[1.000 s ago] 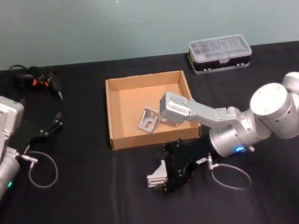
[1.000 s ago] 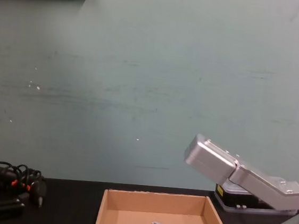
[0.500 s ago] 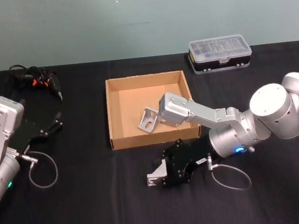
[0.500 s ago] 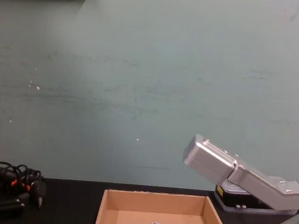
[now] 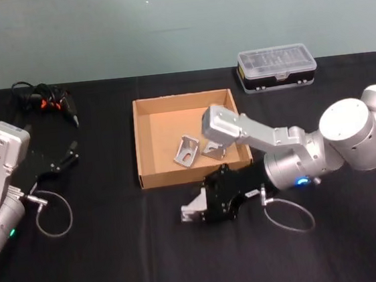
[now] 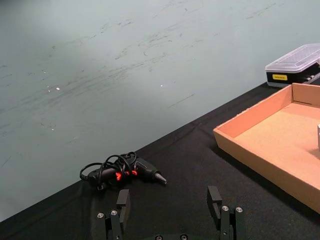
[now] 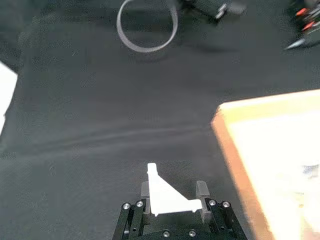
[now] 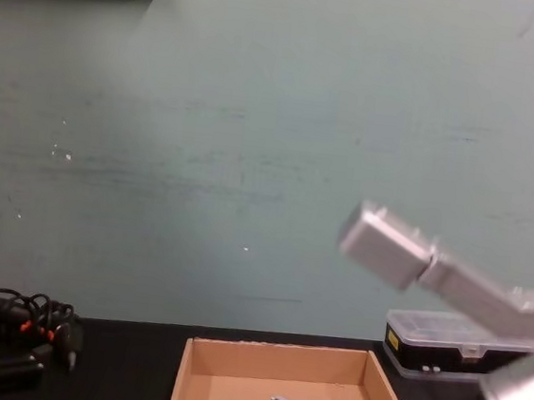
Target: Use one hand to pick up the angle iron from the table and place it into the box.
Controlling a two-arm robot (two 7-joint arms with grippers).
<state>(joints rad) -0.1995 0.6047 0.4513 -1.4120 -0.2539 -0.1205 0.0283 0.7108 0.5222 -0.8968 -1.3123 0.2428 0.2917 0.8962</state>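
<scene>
While the head view looks down on the black table (image 5: 121,269), the right gripper (image 5: 205,206) sits just in front of the near wall of the box (image 5: 148,135), its fingers clenched on a silver angle iron (image 5: 194,209) that sticks out at its tip, toward the robot's left. Beyond the gripper, inside the box, lie 2 more angle irons (image 5: 186,150), side by side. Farther back, to the right of the gripper, a black case with a clear lid (image 5: 276,66) rests on the table. The left gripper (image 5: 61,160) is parked well to the left, near the table's left edge, its fingers spread apart and holding nothing; a tangle of black cable with orange parts (image 5: 44,101) lies beyond it.

In the left wrist view, the left gripper (image 6: 171,215) shows 2 separated fingers (image 6: 215,201) above bare table, with the cable tangle ahead of it and the box's corner off to one side.

In the right wrist view, the angle iron is pinched between the right gripper's 2 fingers (image 7: 200,190), a triangular face upward, with the box's edge just beside it.

In the chest view, the silver right arm (image 8: 432,270) crosses above the box, where 2 angle irons stand.
</scene>
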